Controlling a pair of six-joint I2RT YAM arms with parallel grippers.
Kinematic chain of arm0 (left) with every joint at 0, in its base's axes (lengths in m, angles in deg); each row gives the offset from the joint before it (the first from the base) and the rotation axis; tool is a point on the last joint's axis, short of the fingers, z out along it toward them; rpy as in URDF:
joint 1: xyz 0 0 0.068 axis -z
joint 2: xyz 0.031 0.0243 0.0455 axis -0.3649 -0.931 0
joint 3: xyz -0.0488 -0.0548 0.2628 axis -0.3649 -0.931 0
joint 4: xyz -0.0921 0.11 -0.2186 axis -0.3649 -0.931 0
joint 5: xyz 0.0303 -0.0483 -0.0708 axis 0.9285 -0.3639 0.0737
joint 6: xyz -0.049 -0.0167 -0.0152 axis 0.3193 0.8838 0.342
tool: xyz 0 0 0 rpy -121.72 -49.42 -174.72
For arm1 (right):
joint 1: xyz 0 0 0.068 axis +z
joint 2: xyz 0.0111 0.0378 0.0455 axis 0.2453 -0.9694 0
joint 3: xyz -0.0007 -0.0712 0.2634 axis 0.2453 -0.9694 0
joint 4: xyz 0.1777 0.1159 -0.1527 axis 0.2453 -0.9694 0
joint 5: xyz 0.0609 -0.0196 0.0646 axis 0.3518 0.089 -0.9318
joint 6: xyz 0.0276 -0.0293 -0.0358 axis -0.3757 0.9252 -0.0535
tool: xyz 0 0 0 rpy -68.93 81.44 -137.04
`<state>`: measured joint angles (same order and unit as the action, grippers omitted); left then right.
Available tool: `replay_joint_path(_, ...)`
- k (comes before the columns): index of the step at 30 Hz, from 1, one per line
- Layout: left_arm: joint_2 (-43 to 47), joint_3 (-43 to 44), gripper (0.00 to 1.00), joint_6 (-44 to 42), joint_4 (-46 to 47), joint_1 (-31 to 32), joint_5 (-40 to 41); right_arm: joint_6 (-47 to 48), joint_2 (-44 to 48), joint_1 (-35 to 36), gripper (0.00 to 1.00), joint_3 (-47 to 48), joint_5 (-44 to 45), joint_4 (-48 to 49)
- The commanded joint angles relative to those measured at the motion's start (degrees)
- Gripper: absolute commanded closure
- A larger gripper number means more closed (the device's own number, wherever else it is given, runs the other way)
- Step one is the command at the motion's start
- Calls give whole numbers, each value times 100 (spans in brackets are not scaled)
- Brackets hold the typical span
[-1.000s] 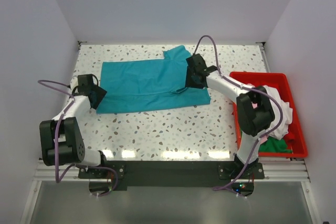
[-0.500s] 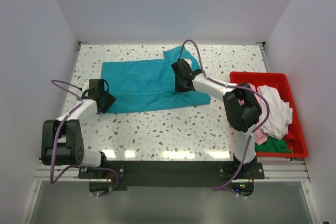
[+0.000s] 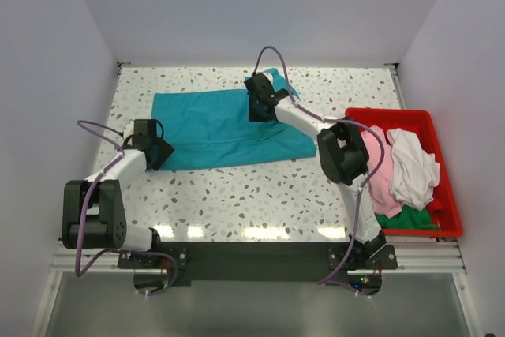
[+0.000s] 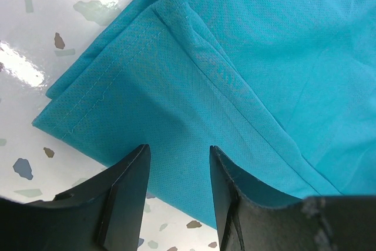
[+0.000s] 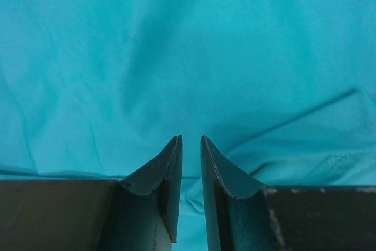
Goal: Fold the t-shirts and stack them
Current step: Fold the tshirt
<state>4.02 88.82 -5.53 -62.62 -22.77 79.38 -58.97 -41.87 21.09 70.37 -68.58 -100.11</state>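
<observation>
Both over teal t-shirt [image 3: 213,128] — left tool [image 4: 178,151] spread at hem corner, right tool [image 5: 191,139] nearly pressed together.

Lower centre: a broad band of bare table [image 3: 260,191] is left open between the two arm bases.
Upper edge: a narrow bare strip, closed off by the back wall [image 3: 252,13].
Centre: taken up by the teal t-shirt [image 3: 213,128], spread flat.
Right: the red bin [image 3: 451,195] holds a few shirts, lying below its rim. The way beside it is barred by the right arm [image 3: 343,155], slanting from lower right to upper centre.
Left: a thin bare strip along the left wall [image 3: 47,76], crossed by the left arm [image 3: 118,165].
Left gripper [image 4: 177,163]: fingers held apart, cloth seen through the gap.
Right gripper [image 5: 191,140]: only a thin slit is left.
</observation>
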Motion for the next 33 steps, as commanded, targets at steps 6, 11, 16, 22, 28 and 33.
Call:
replay_joint_path(6,126,356,50,-164,2,-13,-20,556,-242,-13,67,621,-319,135)
replay_joint_path(11,178,549,50,-269,-33,-13,-29,723,256,-110,65,518,128,118)
replay_joint_path(16,178,541,49,-331,2,-13,-38,654,1101,-162,62,-500,594,268)
replay_joint_path(22,187,549,49,-375,2,-13,-38,285,2042,-163,75,-2099,691,521)
replay_joint_path(28,178,558,49,-367,11,-22,-47,170,2088,-163,87,-2709,604,707)
replay_joint_path(33,152,558,49,-366,20,-22,-55,196,1753,-171,87,-2631,516,839)
